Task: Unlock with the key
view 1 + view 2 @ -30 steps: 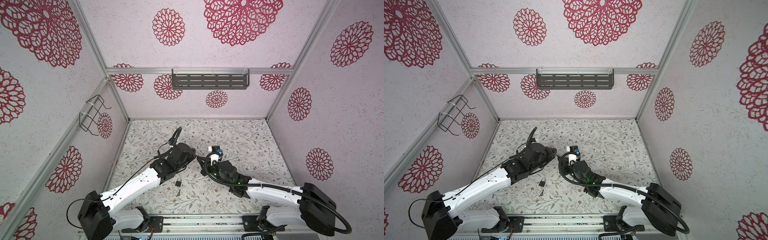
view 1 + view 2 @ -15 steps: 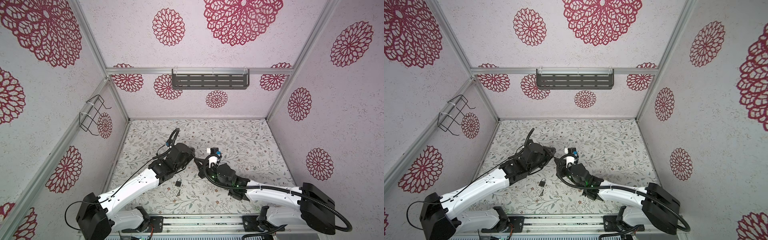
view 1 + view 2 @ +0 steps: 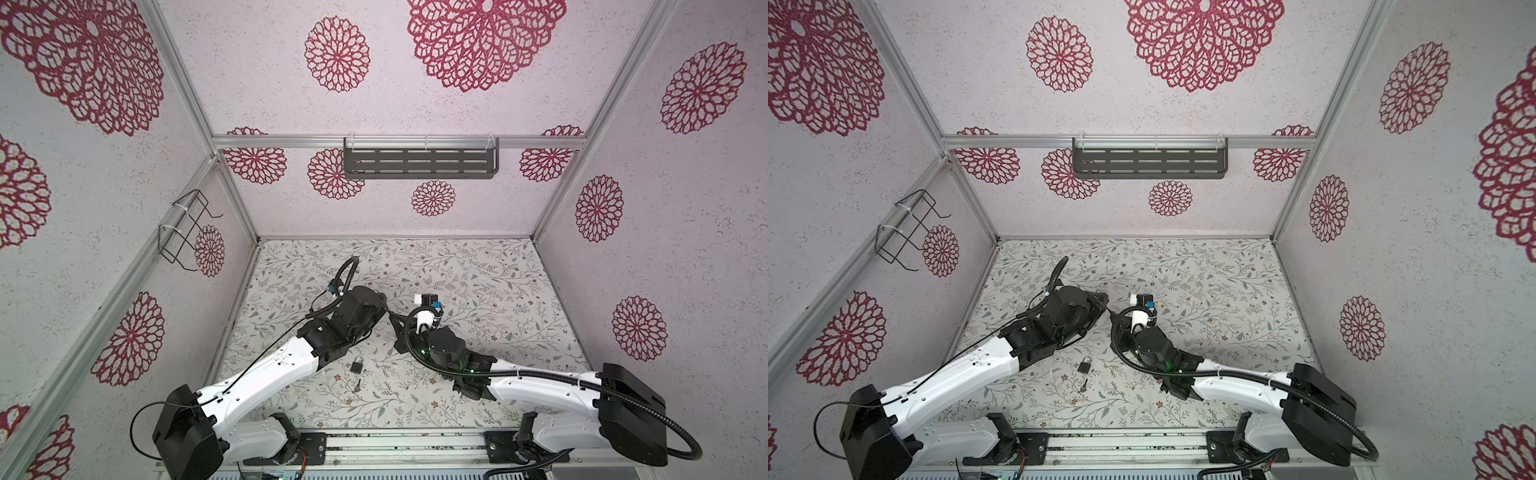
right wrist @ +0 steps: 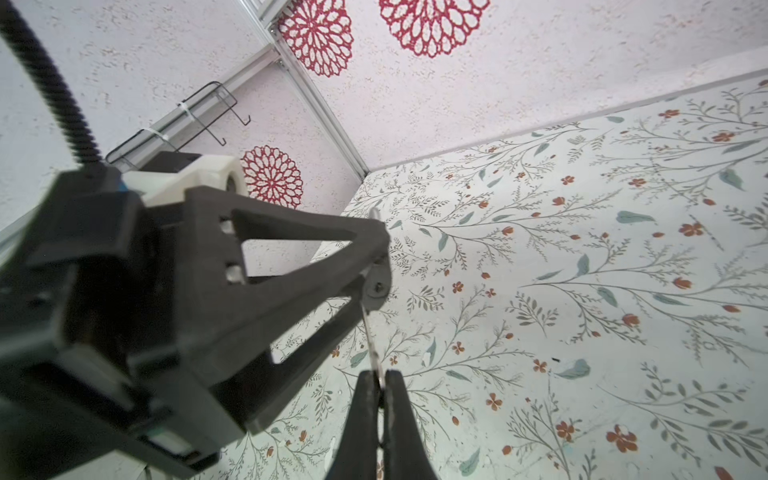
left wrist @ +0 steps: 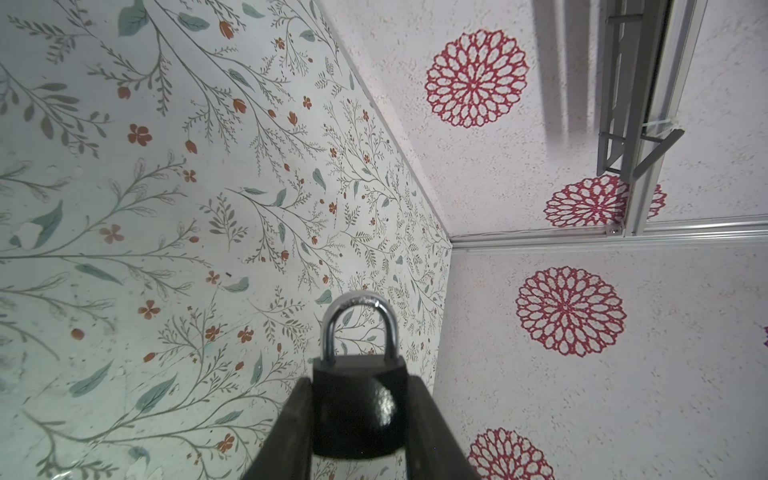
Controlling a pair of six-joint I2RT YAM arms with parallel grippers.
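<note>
Left fingers (image 5: 428,424): the two dark pads of the left gripper (image 5: 358,381) press on either side of a black padlock with a silver steel shackle (image 5: 357,411). They squeeze the body and leave the shackle free.
Right fingers (image 4: 397,415): the right gripper (image 4: 379,376) is pinched tight on a thin silver key (image 4: 371,340), seen edge-on, with its blade standing out past the tips.
Where the lock is: in the left gripper, apparently off the mat, a little left of the table's middle. The key's tip is right at the lock's lower end; I cannot tell whether the blade has entered the keyway.
Why held so: one arm likely steadies the body so it will not turn with the key, and the clear shackle can spring. Gripping the key by its head probably leaves the blade free to go in and gives purchase for twisting.
Arms: both white arms reach in from the near rail and meet tip to tip.
Spares: a second small padlock (image 3: 356,365) lies on the mat nearer, beside the left arm. A loose key (image 3: 357,385) lies just on its near side; neither is touched.
Surface: a flat, pale mat printed with leaves and small red flowers (image 3: 478,282).
Room: pale textured walls with crimson rosettes (image 3: 336,54), a grey slotted shelf (image 3: 419,163) on the far wall and a black wire rack (image 3: 185,230) on the left wall.
</note>
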